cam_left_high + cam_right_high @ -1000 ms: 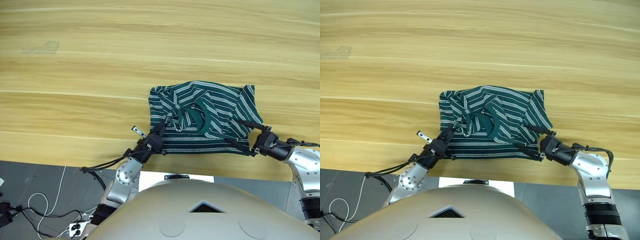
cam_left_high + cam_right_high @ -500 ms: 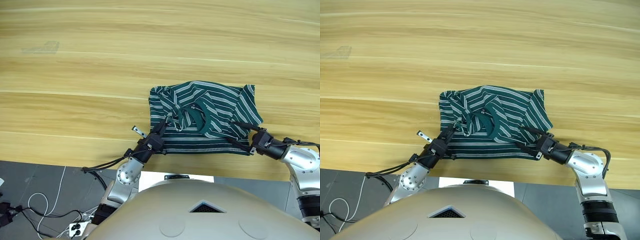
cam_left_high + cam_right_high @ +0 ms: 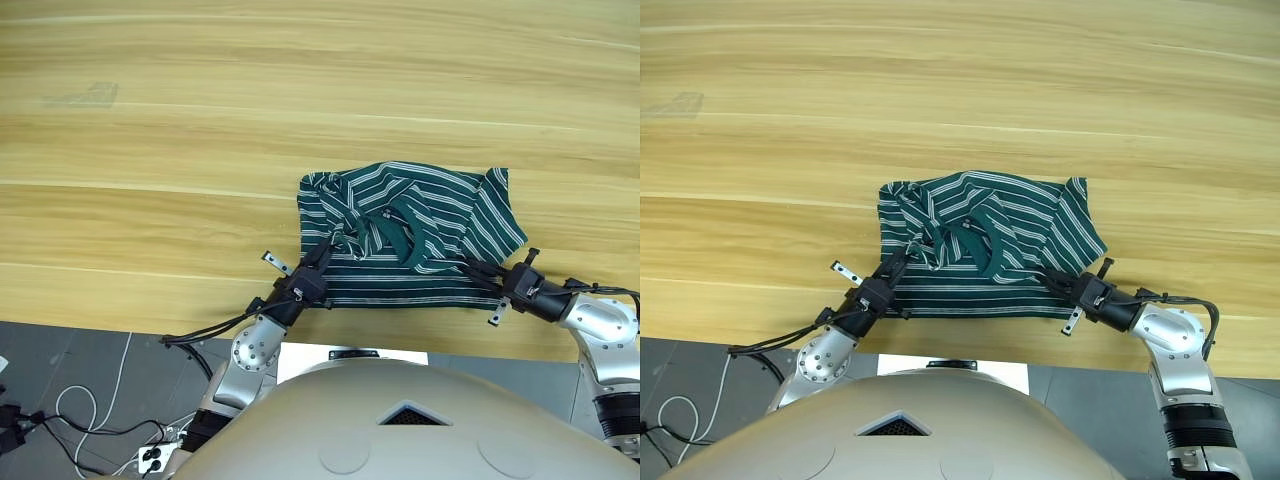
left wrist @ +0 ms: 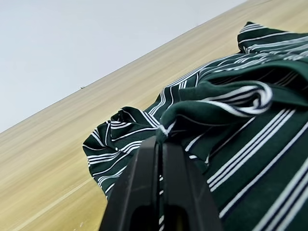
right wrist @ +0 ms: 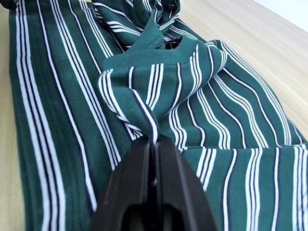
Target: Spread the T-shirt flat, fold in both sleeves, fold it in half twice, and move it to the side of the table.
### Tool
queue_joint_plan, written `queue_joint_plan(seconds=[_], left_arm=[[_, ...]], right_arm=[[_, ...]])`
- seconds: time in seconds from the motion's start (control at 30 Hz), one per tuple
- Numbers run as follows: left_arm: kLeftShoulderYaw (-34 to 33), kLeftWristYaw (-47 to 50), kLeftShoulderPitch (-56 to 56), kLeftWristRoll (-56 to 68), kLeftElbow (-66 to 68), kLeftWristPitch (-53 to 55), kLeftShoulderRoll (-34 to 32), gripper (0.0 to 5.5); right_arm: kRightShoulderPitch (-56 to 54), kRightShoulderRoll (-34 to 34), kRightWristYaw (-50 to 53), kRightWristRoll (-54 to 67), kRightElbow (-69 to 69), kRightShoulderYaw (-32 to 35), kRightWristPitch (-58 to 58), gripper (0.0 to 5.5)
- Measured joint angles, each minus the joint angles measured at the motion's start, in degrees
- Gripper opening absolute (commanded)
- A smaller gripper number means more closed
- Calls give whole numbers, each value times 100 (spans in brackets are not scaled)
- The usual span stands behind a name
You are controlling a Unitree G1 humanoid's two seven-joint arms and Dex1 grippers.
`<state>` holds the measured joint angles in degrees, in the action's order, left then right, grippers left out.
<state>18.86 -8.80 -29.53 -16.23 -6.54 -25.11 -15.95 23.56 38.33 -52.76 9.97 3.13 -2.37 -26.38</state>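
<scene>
Both sets of jaws are pressed together on cloth. Our left jaws pinch a fold on the near left side of the green striped T-shirt [image 3: 440, 205], and our right jaws nip a raised fold by its near right corner. We see the T-shirt lying rumpled, collar uppermost, close to the wooden worktop's [image 3: 180, 130] front edge.

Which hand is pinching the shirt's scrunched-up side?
The left hand, shut on the T-shirt beside its bunched folds. The right hand pinches the smoother striped side.
</scene>
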Motion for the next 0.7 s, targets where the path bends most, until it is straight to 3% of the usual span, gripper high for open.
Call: queue_joint_plan(seconds=[0.33, 0.7], left_arm=[[-228, -91, 422, 95, 385, -74, -126, 0], [-494, -751, 1140, 692, 944, -404, -548, 0]], right_arm=[[-250, -110, 9, 171, -8, 24, -71, 1], [-744, -486, 138, -88, -154, -402, -147, 1]])
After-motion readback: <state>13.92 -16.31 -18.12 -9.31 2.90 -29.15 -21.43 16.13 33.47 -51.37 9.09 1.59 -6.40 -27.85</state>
